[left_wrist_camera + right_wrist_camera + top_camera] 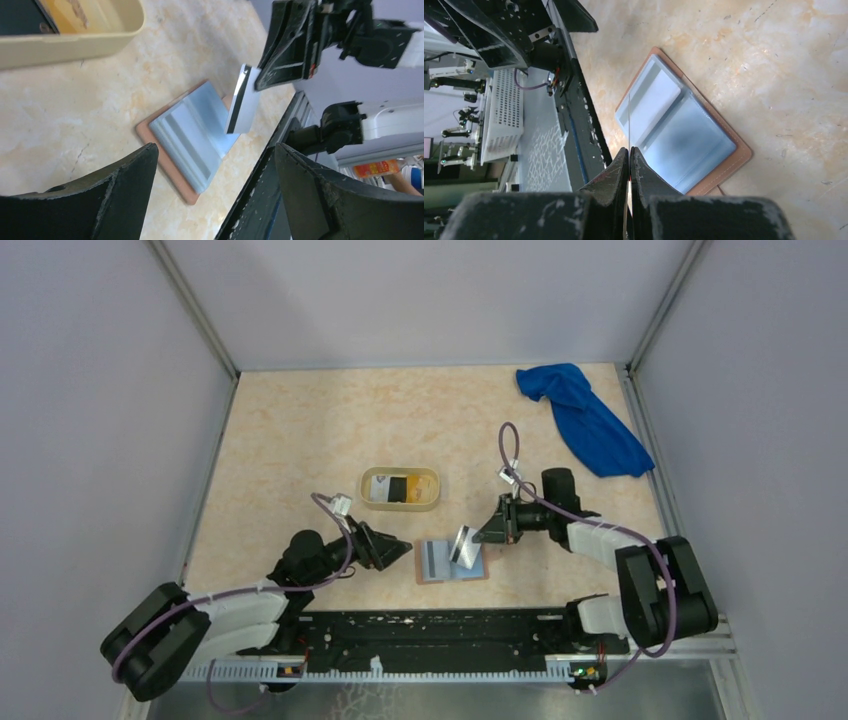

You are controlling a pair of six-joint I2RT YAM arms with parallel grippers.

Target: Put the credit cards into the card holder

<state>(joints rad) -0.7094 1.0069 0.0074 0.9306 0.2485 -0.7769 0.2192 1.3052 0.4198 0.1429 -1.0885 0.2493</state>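
The tan card holder [452, 562] lies open near the front edge, its grey-blue slots facing up. My right gripper [478, 539] is shut on a white card [465, 545] with a dark stripe and holds it tilted just above the holder. In the right wrist view the card [629, 120] shows edge-on between the shut fingers of that gripper [629, 149], over the holder [674, 135]. My left gripper [400, 548] is open and empty just left of the holder. In its view the left gripper [215, 150] frames the holder [190, 135] and the card [242, 100].
A pale yellow oval tray [432, 502] behind the holder holds more cards [398, 487], white, black and yellow; its rim shows in the left wrist view [75, 40]. A blue cloth [585, 420] lies at the back right. The black base rail [450, 635] runs along the front edge.
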